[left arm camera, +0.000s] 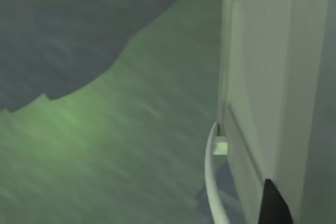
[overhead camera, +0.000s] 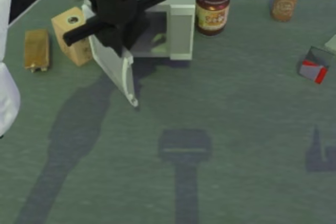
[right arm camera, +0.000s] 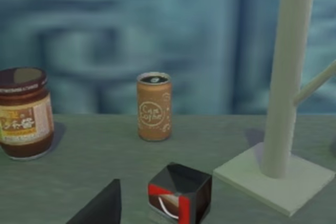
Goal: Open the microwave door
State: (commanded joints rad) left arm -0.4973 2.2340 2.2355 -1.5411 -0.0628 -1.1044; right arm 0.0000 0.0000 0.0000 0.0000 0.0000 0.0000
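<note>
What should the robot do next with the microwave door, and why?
Probably keep swinging the door a little wider toward the table's left. It already stands open at an angle from the microwave, the dark cavity shows, and the left arm is over the door. The left wrist view shows the door's handle close by. The right arm is out of the top view.

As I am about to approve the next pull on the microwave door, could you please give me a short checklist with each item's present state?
1. Microwave door swung away from the microwave front: ok, partly open.
2. Left end effector at the door: ok, arm directly over it; finger grip: cannot tell.
3. Door handle intact and visible: ok.
4. Swing path toward the wooden block: not ok, block close beside the door.
5. Jar clear of door: ok.
6. Right arm parked: ok, its camera faces the coffee can.
</note>
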